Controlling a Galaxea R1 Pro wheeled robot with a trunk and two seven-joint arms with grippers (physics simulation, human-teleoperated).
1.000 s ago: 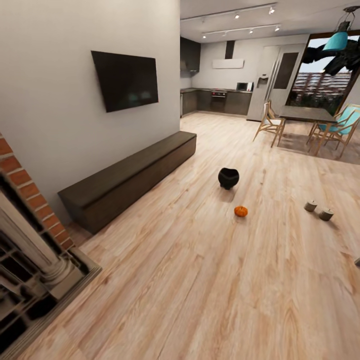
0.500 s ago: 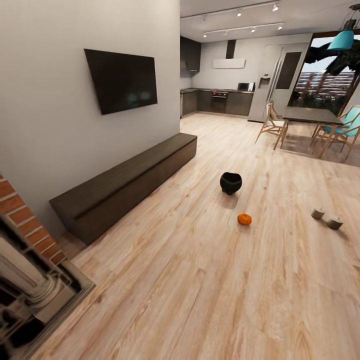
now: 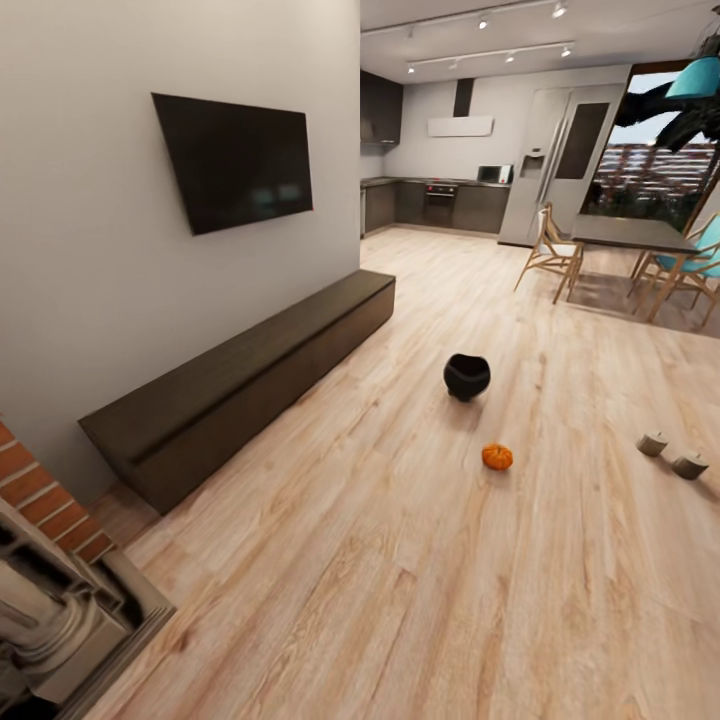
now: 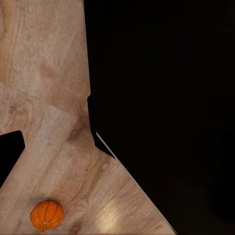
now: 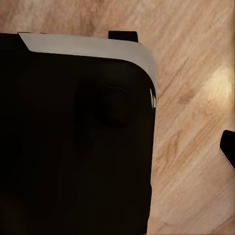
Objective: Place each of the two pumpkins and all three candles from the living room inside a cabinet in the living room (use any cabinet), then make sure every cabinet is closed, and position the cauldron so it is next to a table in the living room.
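The long dark-brown cabinet (image 3: 250, 385) runs along the left wall under the TV, its fronts flush. On the open floor stands the black cauldron (image 3: 467, 376). One orange pumpkin (image 3: 497, 457) lies a little nearer to me than it. Two beige candles (image 3: 652, 444) (image 3: 689, 465) sit side by side at the right. In the left wrist view a pumpkin (image 4: 46, 215) rests on the floor beside my dark body. My left gripper (image 4: 117, 156) and right gripper (image 5: 117, 149) each show one dark fingertip (image 4: 11, 155) (image 5: 229, 149) far out at the picture's edge, holding nothing.
A brick-and-stone fireplace (image 3: 50, 590) juts in at the lower left. A dining table (image 3: 625, 232) with wooden chairs (image 3: 550, 250) stands at the far right, the kitchen behind it. Wide wooden floor lies between me and the cauldron.
The head camera has moved. The fireplace has slid out toward the lower left and the whole scene has shifted. The cauldron, pumpkin and candles lie as before.
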